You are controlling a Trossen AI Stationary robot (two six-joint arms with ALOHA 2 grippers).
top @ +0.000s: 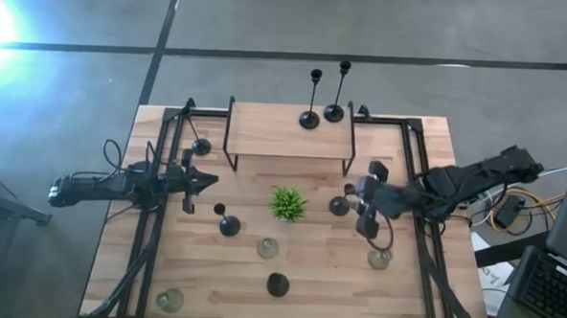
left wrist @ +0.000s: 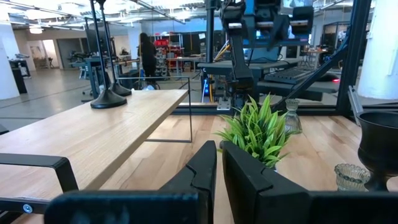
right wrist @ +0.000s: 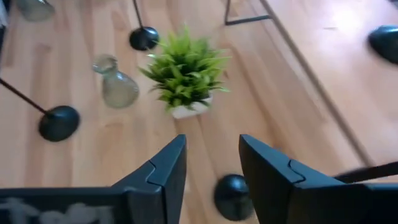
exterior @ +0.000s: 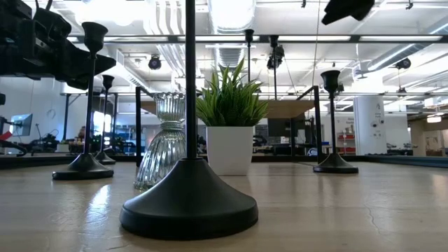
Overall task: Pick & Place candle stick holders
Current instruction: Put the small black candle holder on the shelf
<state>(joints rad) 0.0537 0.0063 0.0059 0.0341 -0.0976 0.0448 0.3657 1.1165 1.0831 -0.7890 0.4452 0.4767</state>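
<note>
black candle stick holder (right wrist: 231,194), beneath right end effector (right wrist: 212,167) (open)

A small spiky green plant (top: 287,203) in a white square pot (exterior: 229,149) stands near the middle of the light wooden worktop (top: 317,276). Behind it, toward the far edge, a raised wooden shelf (top: 275,132) rests on thin black metal legs (top: 230,160). Black metal frame rails (top: 419,165) run along both sides of the worktop. Off the right edge lie yellow and orange cables (top: 521,206) and part of a dark keyboard (top: 554,286). The floor (top: 75,92) around is grey concrete. In the room beyond, a person (left wrist: 149,55) in dark clothes stands among workbenches.
</note>
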